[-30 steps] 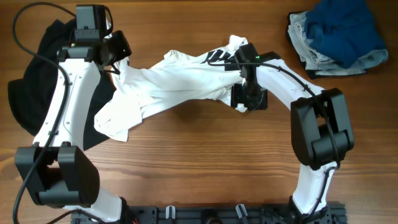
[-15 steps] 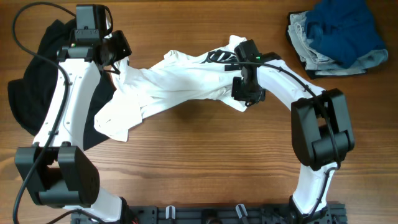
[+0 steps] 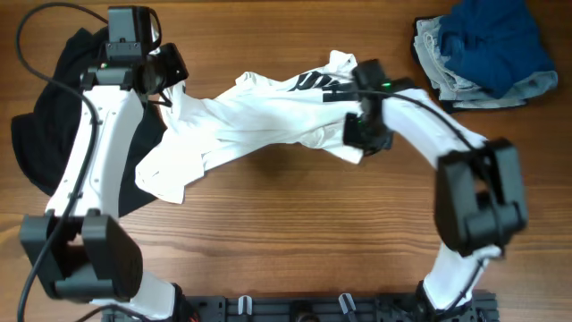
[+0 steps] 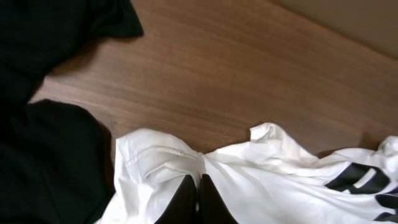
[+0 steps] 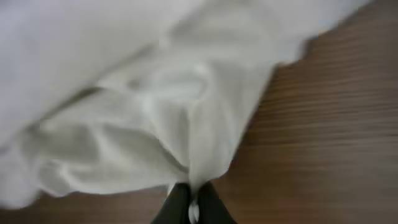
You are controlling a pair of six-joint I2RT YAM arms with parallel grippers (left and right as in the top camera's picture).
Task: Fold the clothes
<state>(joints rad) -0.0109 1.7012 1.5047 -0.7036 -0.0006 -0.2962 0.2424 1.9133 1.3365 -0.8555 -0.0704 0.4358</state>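
Note:
A white T-shirt [image 3: 250,125] with black print lies stretched and crumpled across the middle of the wooden table. My left gripper [image 3: 172,100] is shut on a fold at the shirt's left end; in the left wrist view its dark fingers [image 4: 185,202] pinch white cloth [image 4: 267,180]. My right gripper [image 3: 356,143] is shut on the shirt's lower right edge, and the right wrist view shows white fabric [image 5: 186,124] bunched between the jaws of that gripper [image 5: 193,208].
A black garment [image 3: 54,116] lies under the left arm at the table's left side. A pile of blue and grey clothes [image 3: 487,49] sits at the back right corner. Bare wood [image 3: 295,233] runs along the front.
My right gripper has closed onto the white shirt's lower right edge and shifted slightly right. The left arm has held still with its grip.

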